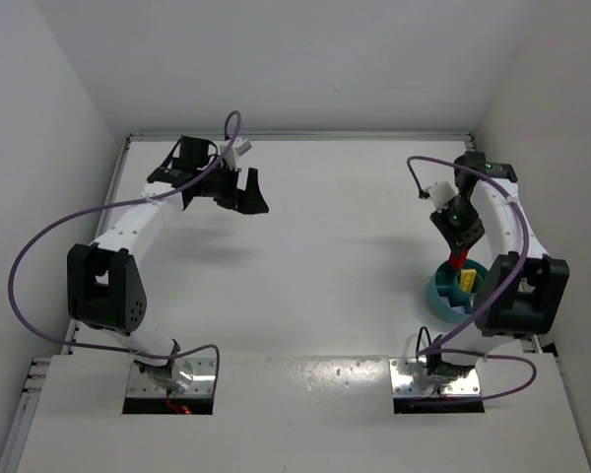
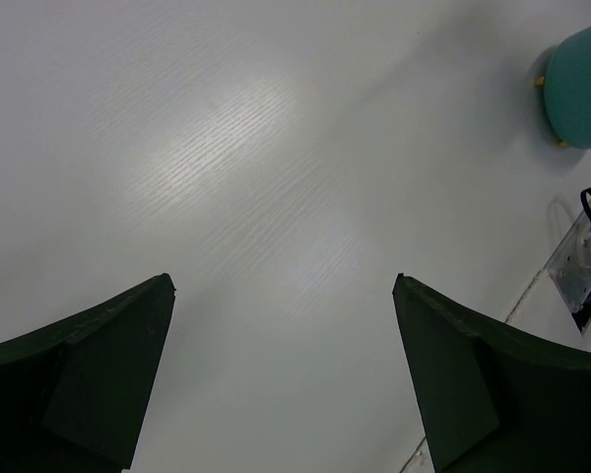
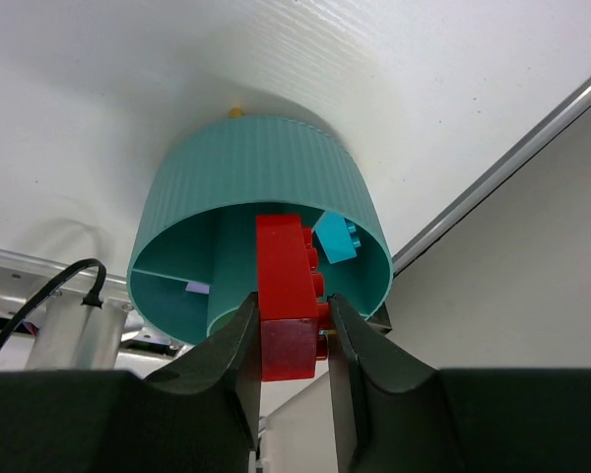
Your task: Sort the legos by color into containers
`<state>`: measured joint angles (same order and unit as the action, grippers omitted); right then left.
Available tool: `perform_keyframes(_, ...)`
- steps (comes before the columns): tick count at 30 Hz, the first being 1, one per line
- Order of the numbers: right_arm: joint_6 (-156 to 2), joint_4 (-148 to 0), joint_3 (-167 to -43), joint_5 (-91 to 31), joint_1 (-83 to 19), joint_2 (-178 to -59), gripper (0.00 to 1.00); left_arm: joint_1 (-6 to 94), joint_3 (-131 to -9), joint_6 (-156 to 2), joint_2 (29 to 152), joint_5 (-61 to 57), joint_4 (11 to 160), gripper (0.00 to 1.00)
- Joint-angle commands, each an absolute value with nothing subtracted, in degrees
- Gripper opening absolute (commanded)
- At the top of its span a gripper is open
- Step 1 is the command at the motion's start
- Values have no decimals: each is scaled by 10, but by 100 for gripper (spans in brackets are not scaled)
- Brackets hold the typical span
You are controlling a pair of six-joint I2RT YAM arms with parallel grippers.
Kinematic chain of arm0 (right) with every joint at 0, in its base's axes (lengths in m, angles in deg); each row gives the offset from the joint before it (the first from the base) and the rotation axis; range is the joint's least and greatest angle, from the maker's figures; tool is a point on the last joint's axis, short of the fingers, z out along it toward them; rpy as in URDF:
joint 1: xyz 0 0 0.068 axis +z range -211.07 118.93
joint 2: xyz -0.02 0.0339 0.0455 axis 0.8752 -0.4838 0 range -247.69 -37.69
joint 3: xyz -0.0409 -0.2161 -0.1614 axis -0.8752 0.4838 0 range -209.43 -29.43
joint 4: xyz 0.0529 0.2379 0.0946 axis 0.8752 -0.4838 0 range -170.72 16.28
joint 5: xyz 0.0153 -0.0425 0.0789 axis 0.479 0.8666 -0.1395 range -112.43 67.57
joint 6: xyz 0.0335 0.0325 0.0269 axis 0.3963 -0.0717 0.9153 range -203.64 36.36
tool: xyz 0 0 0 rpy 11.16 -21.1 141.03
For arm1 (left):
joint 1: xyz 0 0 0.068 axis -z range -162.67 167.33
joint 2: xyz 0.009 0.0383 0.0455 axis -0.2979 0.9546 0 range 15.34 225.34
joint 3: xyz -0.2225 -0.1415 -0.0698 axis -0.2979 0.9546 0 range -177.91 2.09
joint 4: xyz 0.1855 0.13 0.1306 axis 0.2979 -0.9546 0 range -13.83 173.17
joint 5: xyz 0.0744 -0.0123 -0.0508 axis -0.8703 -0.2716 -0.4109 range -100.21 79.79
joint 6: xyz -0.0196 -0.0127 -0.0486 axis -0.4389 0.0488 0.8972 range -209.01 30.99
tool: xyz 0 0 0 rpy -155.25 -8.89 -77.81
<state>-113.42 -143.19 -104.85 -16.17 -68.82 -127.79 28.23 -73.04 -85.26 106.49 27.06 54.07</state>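
**Gripping a red brick (image 3: 288, 286) at the mouth of the teal dish (image 3: 256, 168)**

Standing by the table (image 1: 305, 256), I see the right pincer (image 3: 292, 305) clenched on the red brick's upper end, with the brick sticking out past the fingertips toward the dish's open top. The dish sits near the table's right edge, close to the right wall (image 1: 542, 118), with the right arm's own elbow crowding it from the right. A purple cable (image 1: 419, 177) loops off that arm's wrist.

The right wrist camera looks into the dish and shows a cyan brick (image 3: 333, 236) in one compartment, behind the red one. From overhead the cyan brick is hidden, but a yellow brick (image 1: 466, 280) shows in the dish just beside the arm.

The left pincer (image 1: 244, 189) hangs wide open and holds nothing, far off toward the back left. Its camera shows bare tabletop between its fingers. Most of the table's middle lies open between the two arms.
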Motion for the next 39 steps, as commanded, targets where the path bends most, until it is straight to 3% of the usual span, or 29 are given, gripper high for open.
perform_keyframes(1,-1128,-1427,-1047,-150,-686,-1283,0,276,-742,-845,1066,284,553,100)
perform_keyframes(10,-1128,-1417,-1030,-145,-686,-1288,0,276,-747,-845,1071,284,553,100)
perform_keyframes(17,-1123,-1405,-1013,-139,-686,-1288,15,276,-747,-845,1071,284,553,100)
perform_keyframes(22,-1118,-1400,-1008,-139,-686,-1288,17,276,-747,-845,1071,284,553,100)
perform_keyframes(28,-1118,-1395,-1003,-134,-686,-1282,29,276,-747,-845,1071,284,553,100)
perform_keyframes(39,-1118,-1395,-1003,-128,-686,-1282,34,276,-747,-845,1071,289,553,100)
